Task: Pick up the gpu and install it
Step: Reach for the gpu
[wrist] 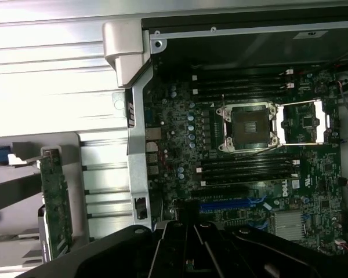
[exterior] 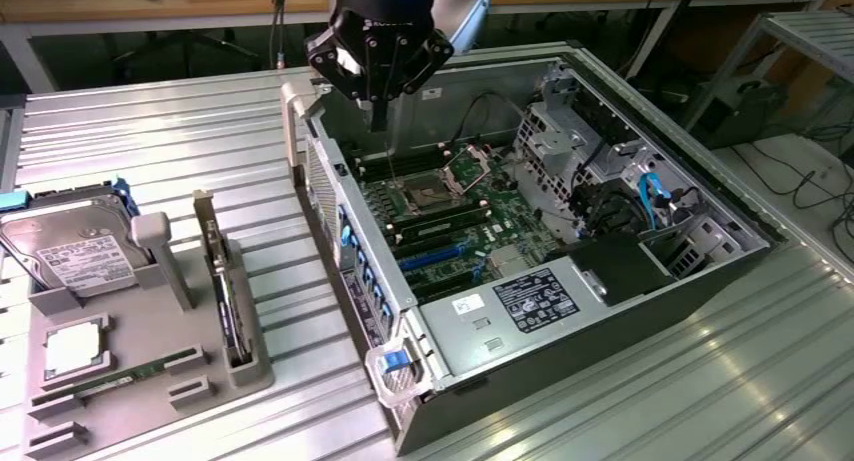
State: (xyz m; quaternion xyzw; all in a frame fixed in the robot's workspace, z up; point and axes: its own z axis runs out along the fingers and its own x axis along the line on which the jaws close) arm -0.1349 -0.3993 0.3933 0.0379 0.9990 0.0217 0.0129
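Observation:
The gpu (exterior: 222,286) is a thin green card standing on edge in a slot of the grey holder (exterior: 147,331), at the exterior view's left; in the wrist view the gpu (wrist: 55,200) appears beside the case wall. My gripper (exterior: 378,119) hangs above the far end of the open computer case (exterior: 667,271), over the motherboard and well away from the gpu. Its black fingers are shut together with nothing between them. In the wrist view the gripper (wrist: 188,223) appears next to the blue expansion slot (wrist: 232,204).
A silver hard drive (exterior: 78,253), a processor chip (exterior: 74,346) and a RAM stick (exterior: 127,374) also rest in the holder. The motherboard has an open processor socket (wrist: 246,127). Blue cables (exterior: 651,196) and a black shroud (exterior: 627,266) fill the case's right side.

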